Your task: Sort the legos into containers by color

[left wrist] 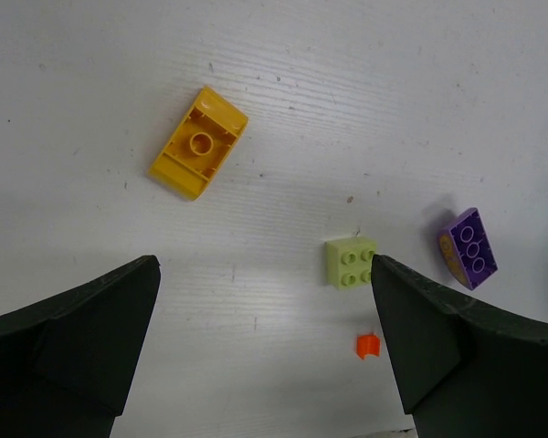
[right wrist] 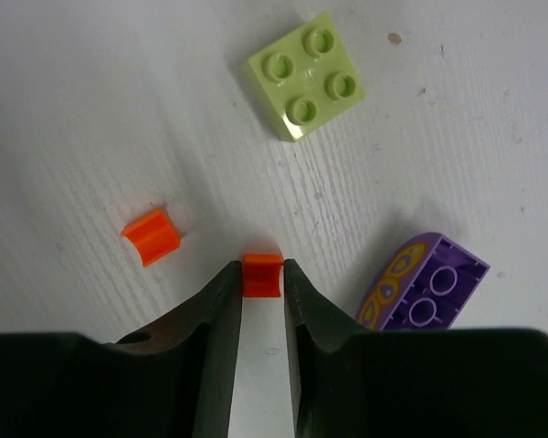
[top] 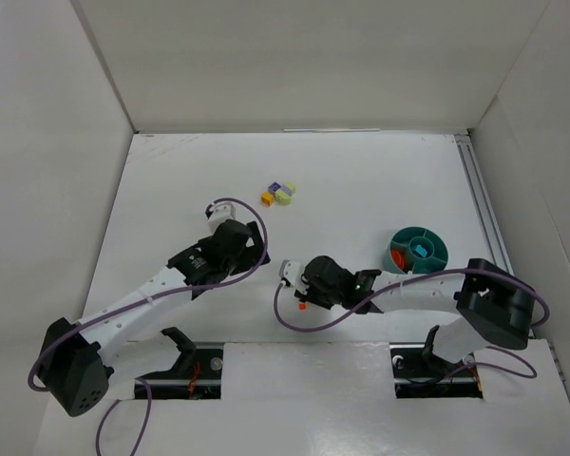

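My right gripper [right wrist: 263,285] is shut on a tiny orange-red piece [right wrist: 263,274] just above the table. Beside it lie a second orange-red piece [right wrist: 152,234], a pale green brick [right wrist: 307,77] and a purple curved brick [right wrist: 425,294]. My left gripper [left wrist: 263,301] is open and empty above the table, with a yellow piece [left wrist: 199,142], a pale green brick [left wrist: 352,263], a purple brick [left wrist: 468,248] and a small orange-red piece [left wrist: 369,345] below it. The teal bowl [top: 439,239] stands at the right, holding a teal piece and an orange-red piece.
A small cluster of bricks [top: 280,193] lies at the middle back of the table. Both arms [top: 242,242] [top: 313,280] meet near the table's middle. White walls surround the table, and a rail [top: 477,190] runs along the right edge.
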`<state>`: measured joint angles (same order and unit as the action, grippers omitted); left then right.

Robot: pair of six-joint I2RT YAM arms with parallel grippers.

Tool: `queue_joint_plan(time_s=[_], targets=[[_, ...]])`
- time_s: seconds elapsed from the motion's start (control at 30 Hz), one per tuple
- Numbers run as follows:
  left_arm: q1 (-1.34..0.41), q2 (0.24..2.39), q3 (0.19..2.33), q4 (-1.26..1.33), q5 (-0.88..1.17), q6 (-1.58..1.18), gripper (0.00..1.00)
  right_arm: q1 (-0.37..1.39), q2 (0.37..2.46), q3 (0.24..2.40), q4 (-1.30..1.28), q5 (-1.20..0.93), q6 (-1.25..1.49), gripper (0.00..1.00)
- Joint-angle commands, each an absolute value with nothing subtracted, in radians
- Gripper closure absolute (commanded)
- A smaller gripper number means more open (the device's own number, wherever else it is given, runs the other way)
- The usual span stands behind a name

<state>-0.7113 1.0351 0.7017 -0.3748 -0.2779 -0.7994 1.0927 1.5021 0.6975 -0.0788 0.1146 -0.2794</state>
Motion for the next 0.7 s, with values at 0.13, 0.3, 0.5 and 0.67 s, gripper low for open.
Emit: queue_joint_plan(time_s=[0.13, 0.3, 0.5, 0.67], targets=[[-0.707, 1.032, 0.738, -0.354, -0.278, -0.796, 0.00, 1.089, 1.384, 0.684, -0.098, 0.156, -0.252, 0.72], [-0.707, 1.043, 0.738, -0.345, -0.258, -0.785, 0.00, 1.078, 1.307, 0.684, -0.107, 0.192, -0.262, 0.75], [-0.707, 1.043, 0.738, -0.336, -0.249, -0.767, 0.00, 1.040, 1.253, 0.684, -0.118, 0.154, -0.307, 0.75], [-0.707, 1.052, 0.738, -0.327, -0.239, -0.758, 0.00, 1.040, 1.351, 0.704, -0.127, 0.086, -0.342, 0.63]])
